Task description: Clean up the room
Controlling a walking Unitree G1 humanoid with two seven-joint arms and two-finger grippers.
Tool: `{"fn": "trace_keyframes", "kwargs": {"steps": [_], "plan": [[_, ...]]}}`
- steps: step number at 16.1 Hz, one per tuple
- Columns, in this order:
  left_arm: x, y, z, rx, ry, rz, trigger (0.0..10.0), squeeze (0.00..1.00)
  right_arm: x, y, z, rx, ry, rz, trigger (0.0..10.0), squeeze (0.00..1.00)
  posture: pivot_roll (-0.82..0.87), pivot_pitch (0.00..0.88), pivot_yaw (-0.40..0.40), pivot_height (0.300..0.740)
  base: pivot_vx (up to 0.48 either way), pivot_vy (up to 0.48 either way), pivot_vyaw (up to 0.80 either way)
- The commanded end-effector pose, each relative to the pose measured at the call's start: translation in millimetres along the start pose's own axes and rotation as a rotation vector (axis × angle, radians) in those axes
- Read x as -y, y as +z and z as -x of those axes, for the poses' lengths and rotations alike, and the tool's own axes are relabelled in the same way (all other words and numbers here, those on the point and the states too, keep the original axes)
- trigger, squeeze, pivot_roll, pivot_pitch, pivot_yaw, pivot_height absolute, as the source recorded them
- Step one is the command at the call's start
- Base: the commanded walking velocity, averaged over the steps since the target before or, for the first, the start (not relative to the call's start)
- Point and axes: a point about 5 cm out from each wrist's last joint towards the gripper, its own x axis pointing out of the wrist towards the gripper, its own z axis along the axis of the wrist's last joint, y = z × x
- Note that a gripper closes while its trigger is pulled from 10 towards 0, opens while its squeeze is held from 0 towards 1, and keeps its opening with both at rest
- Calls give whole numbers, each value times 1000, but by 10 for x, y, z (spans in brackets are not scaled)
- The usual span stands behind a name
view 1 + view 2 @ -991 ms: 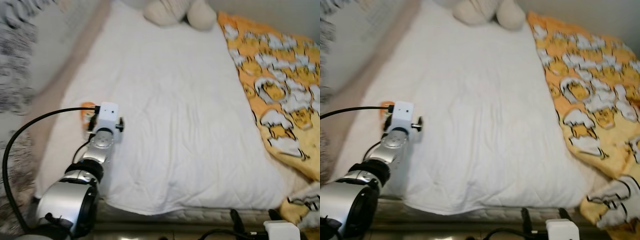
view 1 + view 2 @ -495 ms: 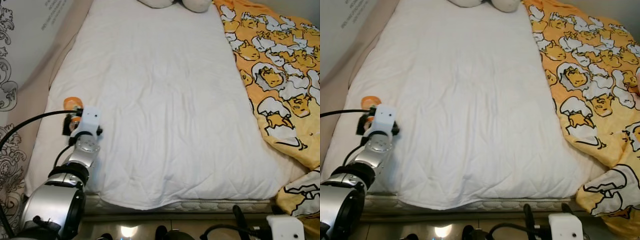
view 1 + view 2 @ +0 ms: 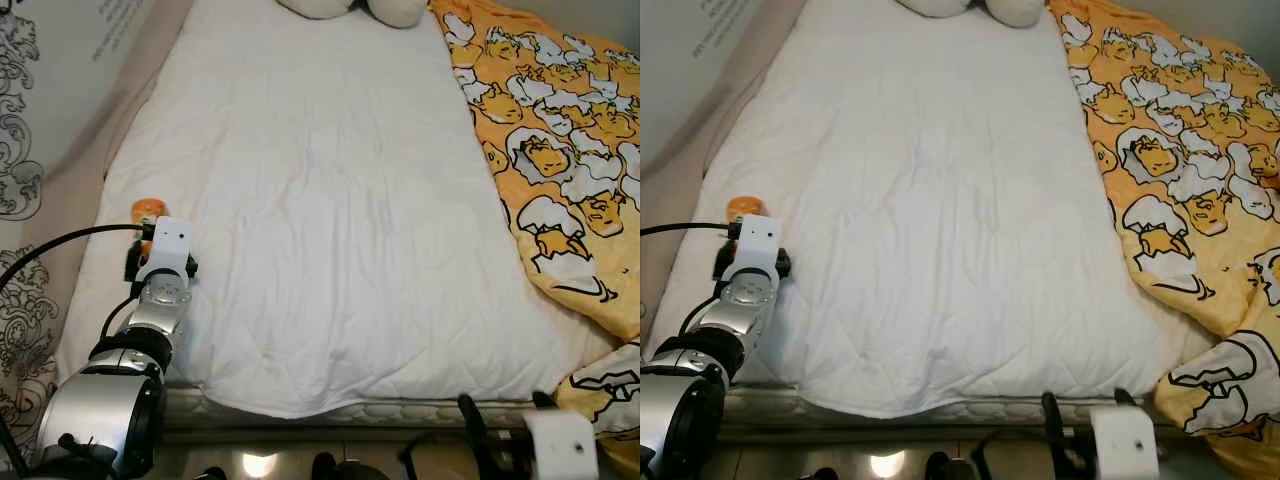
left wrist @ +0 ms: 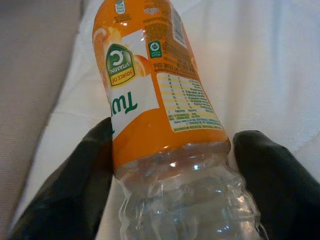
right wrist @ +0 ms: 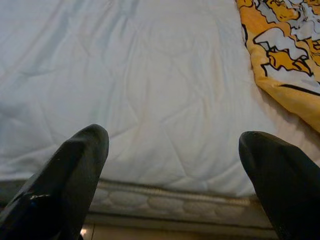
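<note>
While my left fingers stand open on either side of the orange-labelled plastic bottle, not yet gripping it, my left gripper sits at the left edge of the white mattress, where the bottle lies. My right gripper hovers low by the mattress's near edge with its fingers spread wide apart and holding nothing. Beyond, an orange cartoon-print blanket covers the mattress's right side, and pale pillows rest at the far end.

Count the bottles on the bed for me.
1: an orange-labelled plastic bottle at the bed's left edge, between the left gripper's fingers. Others could be hidden beyond the frame.
</note>
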Motion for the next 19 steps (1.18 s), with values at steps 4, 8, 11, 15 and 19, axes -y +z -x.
{"fn": "trace_keyframes", "kwargs": {"steps": [4,8,11,15,19], "plan": [[367,61,86,5,-198,254,0,0,106,-118,-227,-34,-68,-76,10000,0,-213,145,-127,740,0,0,0],[570,266,201,224,-357,303,0,0,61,-44,-675,61,-65,-114,10000,0,-123,15,-48,740,0,0,0],[476,288,357,442,-446,288,0,0,24,45,-929,132,-107,-167,10000,0,-51,0,13,740,0,0,0],[442,-154,633,379,-439,353,5882,0,1,-68,-916,146,-16,-231,10000,0,-4,0,17,740,0,0,0],[641,-131,824,442,-553,296,10000,0,-121,7,-1084,167,8,-172,10000,0,-16,0,4,740,0,-240,0]]}}
